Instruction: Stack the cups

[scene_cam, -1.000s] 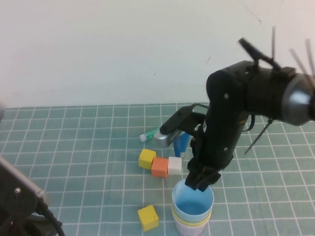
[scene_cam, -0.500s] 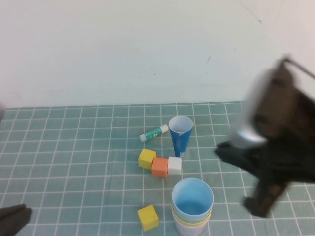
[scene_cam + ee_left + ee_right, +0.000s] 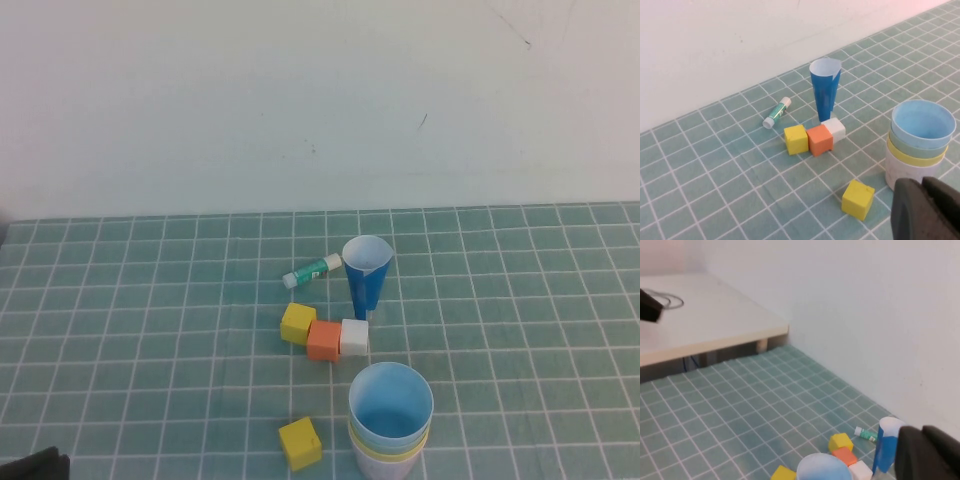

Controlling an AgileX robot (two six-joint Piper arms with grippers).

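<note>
Four nested cups [image 3: 390, 425], bottom cropped; left claw [image 3: 926, 210], right claw [image 3: 930, 455] closed, empty.

Table [image 3: 150, 300]: covered in teal mat with white grid lines. Wall [image 3: 300, 100]: plain white, meeting the mat's far edge. Side furniture: pale wooden tabletop [image 3: 700, 325], beside the mat, against the wall.

Cups [image 3: 391, 415] nested, right of cube [image 3: 300, 443]
</note>
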